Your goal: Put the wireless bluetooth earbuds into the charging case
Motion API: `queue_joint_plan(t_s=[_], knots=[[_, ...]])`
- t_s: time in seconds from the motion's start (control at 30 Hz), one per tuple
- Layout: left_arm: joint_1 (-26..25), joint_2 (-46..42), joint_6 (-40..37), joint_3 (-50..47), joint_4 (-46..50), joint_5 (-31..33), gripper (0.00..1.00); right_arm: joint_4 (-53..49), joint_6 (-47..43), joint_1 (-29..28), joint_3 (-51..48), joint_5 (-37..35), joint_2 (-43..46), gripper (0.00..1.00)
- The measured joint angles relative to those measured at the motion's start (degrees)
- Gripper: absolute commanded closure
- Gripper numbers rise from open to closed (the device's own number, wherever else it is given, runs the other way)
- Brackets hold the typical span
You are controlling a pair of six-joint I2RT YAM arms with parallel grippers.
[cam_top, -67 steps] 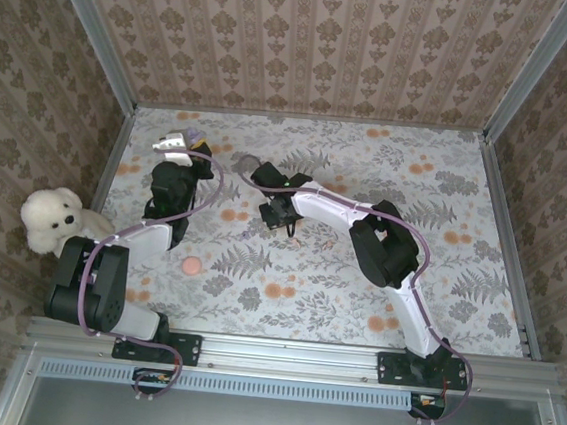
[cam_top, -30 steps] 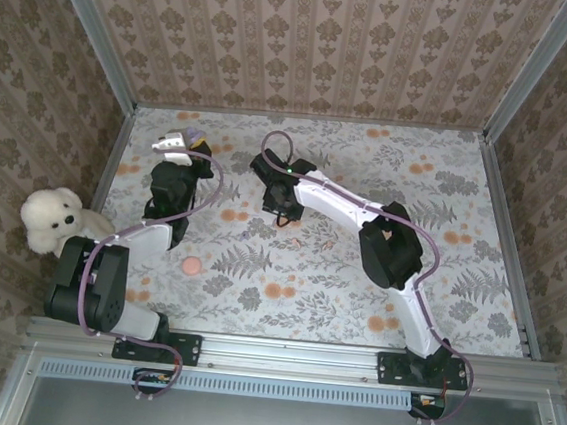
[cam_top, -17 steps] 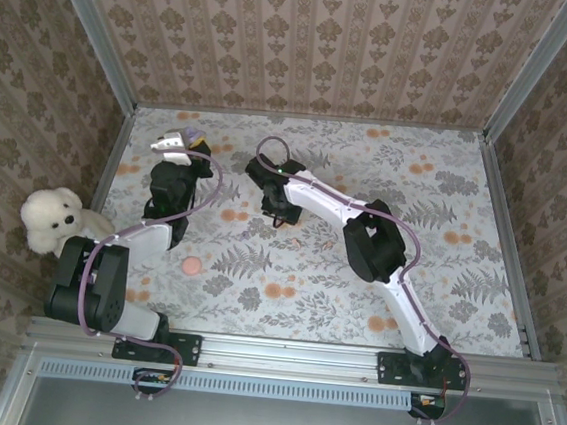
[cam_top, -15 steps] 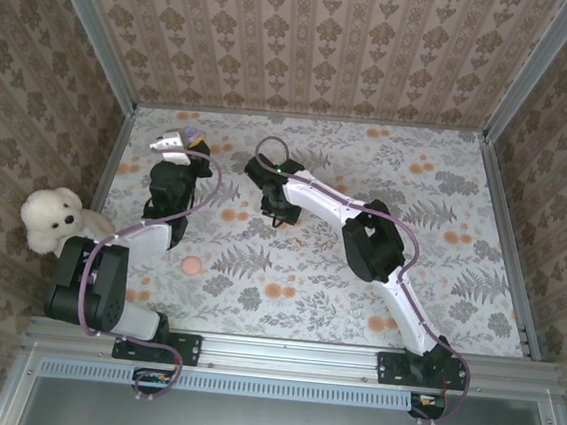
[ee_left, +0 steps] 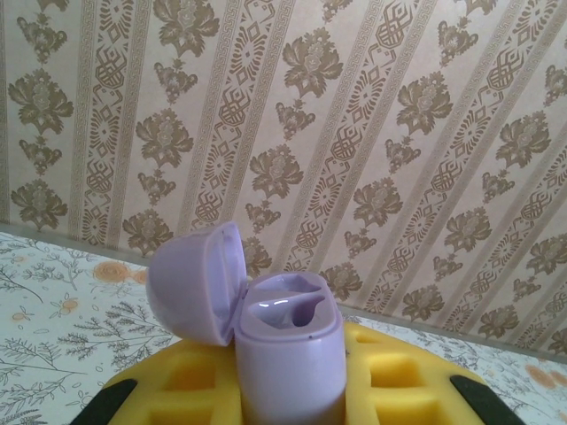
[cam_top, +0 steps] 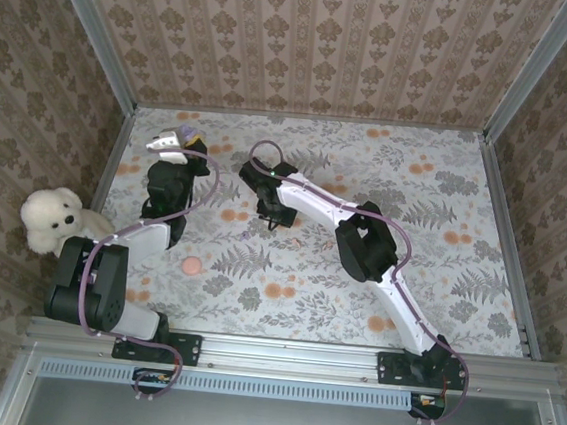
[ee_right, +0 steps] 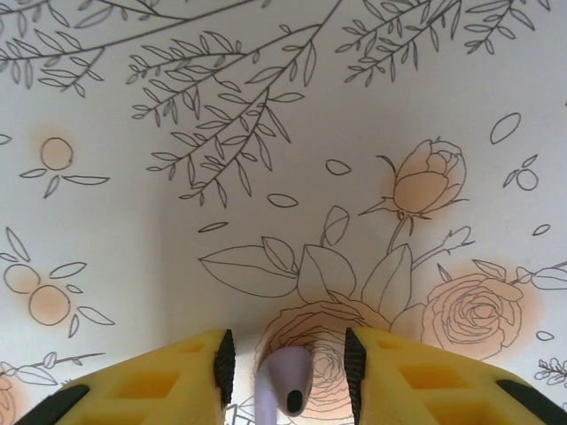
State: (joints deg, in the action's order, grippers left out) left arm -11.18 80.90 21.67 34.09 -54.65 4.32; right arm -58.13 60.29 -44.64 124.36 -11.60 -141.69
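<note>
Lilac earbud (ee_right: 288, 385) was noted between the jaws of the right gripper (ee_right: 285, 359), not yet clamped, long axis along the fingers. The charging case (ee_left: 288, 341) was held upright, lid open, in the clenched left gripper (cam_top: 174, 159), near and to the right gripper's left.

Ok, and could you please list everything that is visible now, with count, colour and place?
charging case: one, lilac, lid open, raised near the table's far-left corner.
earbud: one, lilac, on the cloth, left of centre.
small round object: one, orange-pink, on the cloth, left side, nearer the arms.
plush toy: one, white, by the left wall, off the cloth.
tablecloth: one, pale floral print, covering the table.
walls: three, beige patterned wallpaper, around the table.
left gripper: one, yellow fingers, shut on the charging case.
right gripper: one, yellow fingers, the earbud between them.
</note>
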Motion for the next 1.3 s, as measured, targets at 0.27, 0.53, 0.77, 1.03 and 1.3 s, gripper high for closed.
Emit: queue_joint_plan(t_s=[0.27,0.53,0.77,1.03,1.3], knots=[[0.1,0.0,0.7,-0.7,-0.9,0.0,1.00,-0.7,0.0,0.0,0.2,0.0,-0.2,0.67],[0.5,0.0,0.9,-0.7,-1.2,0.0,1.00,-0.9,0.0,-0.2,0.3,0.0,-0.3,0.77],[0.5,0.0,0.9,-0.7,-1.2,0.0,1.00,-0.2,0.0,-0.4,0.2,0.0,-0.1,0.86],[0.5,0.0,0.9,-1.4,-1.1,-0.1,1.00,5.2,-1.2,-0.6,-6.6,-0.3,3.6,0.89],[0.5,-0.1,0.9,-1.4,-0.7,-1.4,1.00,12.4,-3.3,-0.3,-20.4,-2.2,12.2,0.89]])
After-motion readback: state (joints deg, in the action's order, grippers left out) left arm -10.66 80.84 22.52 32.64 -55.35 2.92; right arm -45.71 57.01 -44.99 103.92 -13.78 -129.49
